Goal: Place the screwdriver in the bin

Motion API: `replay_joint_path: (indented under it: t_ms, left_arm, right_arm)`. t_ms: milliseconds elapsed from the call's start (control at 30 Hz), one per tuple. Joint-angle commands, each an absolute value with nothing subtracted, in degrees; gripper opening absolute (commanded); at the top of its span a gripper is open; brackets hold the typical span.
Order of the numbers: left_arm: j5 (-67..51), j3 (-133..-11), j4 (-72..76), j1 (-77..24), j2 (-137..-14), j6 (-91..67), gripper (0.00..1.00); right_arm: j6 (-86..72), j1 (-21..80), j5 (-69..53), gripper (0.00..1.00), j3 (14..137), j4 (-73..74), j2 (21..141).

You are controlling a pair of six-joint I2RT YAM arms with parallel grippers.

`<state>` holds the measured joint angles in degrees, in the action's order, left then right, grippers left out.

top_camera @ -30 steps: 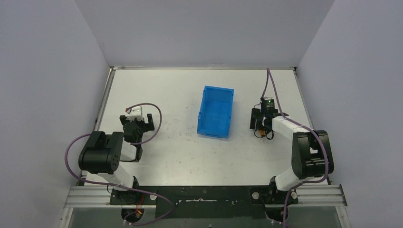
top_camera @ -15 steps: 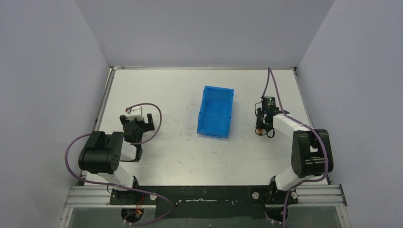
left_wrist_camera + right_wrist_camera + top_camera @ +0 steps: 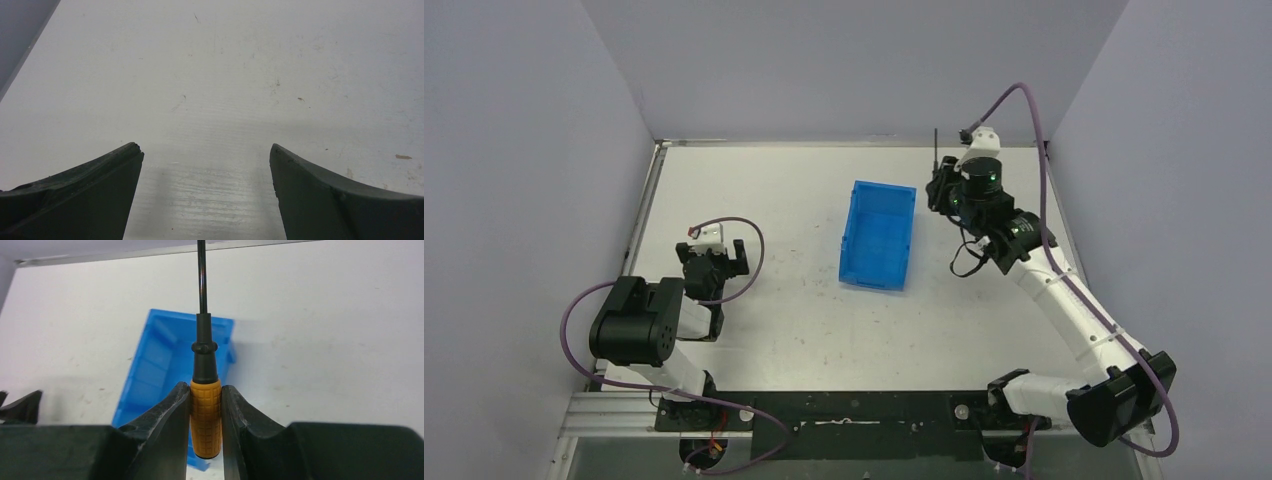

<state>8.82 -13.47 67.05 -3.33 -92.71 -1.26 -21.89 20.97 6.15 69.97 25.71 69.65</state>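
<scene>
My right gripper (image 3: 205, 407) is shut on the orange handle of the screwdriver (image 3: 205, 412), whose thin black shaft points away from the wrist. In the top view the right gripper (image 3: 940, 188) is raised just right of the bin's far end, with the screwdriver (image 3: 936, 145) shaft sticking out beyond it. The blue bin (image 3: 879, 235) sits mid-table and looks empty; in the right wrist view the bin (image 3: 150, 375) lies below and left of the handle. My left gripper (image 3: 206, 155) is open over bare table, and in the top view the left gripper (image 3: 714, 252) is well left of the bin.
The white table (image 3: 804, 330) is enclosed by grey walls on the left, back and right. A purple cable (image 3: 1036, 120) arcs above the right arm. The left arm is folded near its base.
The right gripper shut on the screwdriver at the table right of the bin, then rose and swung toward the bin's far end, carrying it. The left arm stayed still.
</scene>
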Motion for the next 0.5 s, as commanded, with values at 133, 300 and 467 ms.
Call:
replay_joint_path:
  t_ms: [133, 300, 467]
  left_arm:
    - [9.2, -14.6, 69.3, -3.4, -92.4, -1.6, 0.97]
    - [9.2, -14.6, 69.3, -3.4, -92.4, -1.6, 0.97]
    - [9.2, -14.6, 69.3, -3.4, -92.4, -1.6, 0.97]
  right_arm:
    - [-26.8, 33.7, 9.2, 0.0, 72.7, 21.3, 79.6]
    - [-28.5, 34.5, 5.6, 0.0, 70.3, 16.9, 88.6]
    - [-29.7, 34.7, 4.5, 0.0, 69.9, 15.0, 97.0]
